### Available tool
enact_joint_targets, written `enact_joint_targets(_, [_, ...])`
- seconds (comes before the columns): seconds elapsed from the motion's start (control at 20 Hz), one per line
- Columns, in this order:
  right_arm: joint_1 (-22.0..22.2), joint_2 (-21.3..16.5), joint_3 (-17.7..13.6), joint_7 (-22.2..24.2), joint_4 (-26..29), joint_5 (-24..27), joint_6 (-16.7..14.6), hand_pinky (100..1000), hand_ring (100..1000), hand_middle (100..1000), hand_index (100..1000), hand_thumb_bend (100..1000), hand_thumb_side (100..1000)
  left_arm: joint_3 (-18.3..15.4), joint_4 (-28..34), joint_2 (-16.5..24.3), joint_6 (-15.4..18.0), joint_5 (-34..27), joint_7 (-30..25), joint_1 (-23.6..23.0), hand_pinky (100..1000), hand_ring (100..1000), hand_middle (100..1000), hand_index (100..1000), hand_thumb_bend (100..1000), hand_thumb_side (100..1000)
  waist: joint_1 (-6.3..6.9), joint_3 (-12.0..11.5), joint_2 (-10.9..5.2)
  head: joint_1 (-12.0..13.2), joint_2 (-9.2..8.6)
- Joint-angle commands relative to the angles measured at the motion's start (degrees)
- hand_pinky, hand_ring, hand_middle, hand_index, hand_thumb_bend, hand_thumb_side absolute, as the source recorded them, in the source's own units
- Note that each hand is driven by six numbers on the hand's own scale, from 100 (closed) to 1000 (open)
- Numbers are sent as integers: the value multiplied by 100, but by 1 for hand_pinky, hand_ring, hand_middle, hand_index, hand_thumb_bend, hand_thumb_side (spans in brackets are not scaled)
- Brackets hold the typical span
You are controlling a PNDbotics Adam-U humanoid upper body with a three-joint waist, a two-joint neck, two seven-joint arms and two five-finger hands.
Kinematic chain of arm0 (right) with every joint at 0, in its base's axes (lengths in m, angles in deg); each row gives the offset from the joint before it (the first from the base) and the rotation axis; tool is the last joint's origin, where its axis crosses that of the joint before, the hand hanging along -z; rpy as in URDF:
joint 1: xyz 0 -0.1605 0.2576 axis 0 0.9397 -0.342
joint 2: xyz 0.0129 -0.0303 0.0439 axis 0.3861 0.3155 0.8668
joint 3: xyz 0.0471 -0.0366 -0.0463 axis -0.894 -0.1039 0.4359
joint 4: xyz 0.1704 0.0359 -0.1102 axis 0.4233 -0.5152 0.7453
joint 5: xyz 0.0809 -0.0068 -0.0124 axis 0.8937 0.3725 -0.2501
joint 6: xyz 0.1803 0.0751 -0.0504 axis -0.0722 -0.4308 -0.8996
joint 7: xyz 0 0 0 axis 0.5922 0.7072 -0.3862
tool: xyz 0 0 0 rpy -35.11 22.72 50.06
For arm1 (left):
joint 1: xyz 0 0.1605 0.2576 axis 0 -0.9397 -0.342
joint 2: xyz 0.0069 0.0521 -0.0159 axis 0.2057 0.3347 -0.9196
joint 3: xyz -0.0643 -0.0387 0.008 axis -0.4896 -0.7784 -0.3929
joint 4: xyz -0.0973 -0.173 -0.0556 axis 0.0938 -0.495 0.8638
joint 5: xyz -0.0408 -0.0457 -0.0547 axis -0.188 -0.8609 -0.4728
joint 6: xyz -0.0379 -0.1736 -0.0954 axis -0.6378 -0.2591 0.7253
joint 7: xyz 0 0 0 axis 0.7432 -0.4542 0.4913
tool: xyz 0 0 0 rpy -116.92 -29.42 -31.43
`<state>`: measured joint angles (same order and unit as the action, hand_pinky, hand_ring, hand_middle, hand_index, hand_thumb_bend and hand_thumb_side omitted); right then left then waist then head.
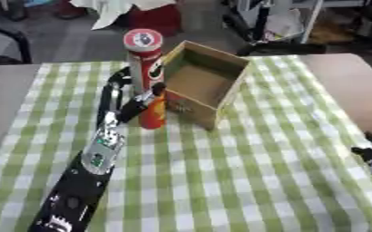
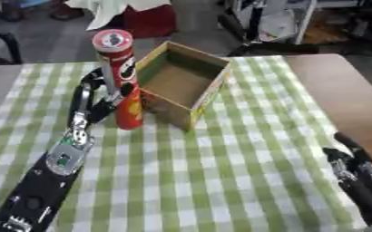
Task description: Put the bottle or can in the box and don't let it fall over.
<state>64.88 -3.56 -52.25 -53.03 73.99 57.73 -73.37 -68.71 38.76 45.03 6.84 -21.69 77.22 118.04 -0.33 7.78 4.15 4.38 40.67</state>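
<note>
A tall red can (image 1: 146,68) with a round lid stands upright on the green checked cloth, touching the left side of an open cardboard box (image 1: 203,81). The box holds nothing. My left hand (image 1: 127,100) reaches in from the lower left, with its fingers and thumb curled round the can's lower half. My right hand (image 2: 356,174) hovers at the right edge near the lower corner, fingers relaxed and holding nothing.
The checked cloth (image 1: 221,172) covers the middle of a brown table (image 2: 340,90), bare at the right and left. Behind the table's far edge stand a red object (image 1: 154,18), chairs and a rack.
</note>
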Motion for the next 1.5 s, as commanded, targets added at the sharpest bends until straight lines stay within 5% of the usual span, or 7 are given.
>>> enact_joint_targets(0.05, [-34,-40,5,30,43,40,-12,984,856,1000,932,100,593,-55,-131,126,-28,31,34,221,907,771,766,874,932,769,-14,35,-88,39,-66])
enact_joint_targets(0.7, [-58,-41,20,48,39,52,-17,984,856,1000,932,100,593,-86,-839,267,30,204,-271,488,899,765,749,874,743,705,-19,97,-72,62,-90])
enact_joint_targets(0.75, [-62,-38,26,51,37,53,-18,984,856,1000,932,100,593,-51,-809,249,57,182,-297,524,882,658,591,758,264,484,-30,116,-72,84,-95])
enact_joint_targets(0.8, [-68,-35,29,54,35,54,-20,984,856,1000,932,100,593,-14,-780,242,121,120,-359,563,873,630,563,734,202,469,-36,127,-69,96,-103])
enact_joint_targets(1.05, [-74,-33,31,59,28,54,-24,984,856,1000,932,100,593,4,-553,295,444,-313,-611,598,876,517,457,625,131,439,-35,131,-71,95,-107])
enact_joint_targets(1.1, [-75,-33,31,60,29,54,-24,984,856,1000,932,100,593,9,-507,309,461,-394,-592,596,878,501,446,611,116,565,-34,133,-72,93,-108])
enact_joint_targets(1.5, [-77,-42,49,74,28,54,-24,984,856,1000,931,100,594,28,85,577,377,-1015,-350,882,874,485,434,596,118,429,-18,188,-72,135,-122])
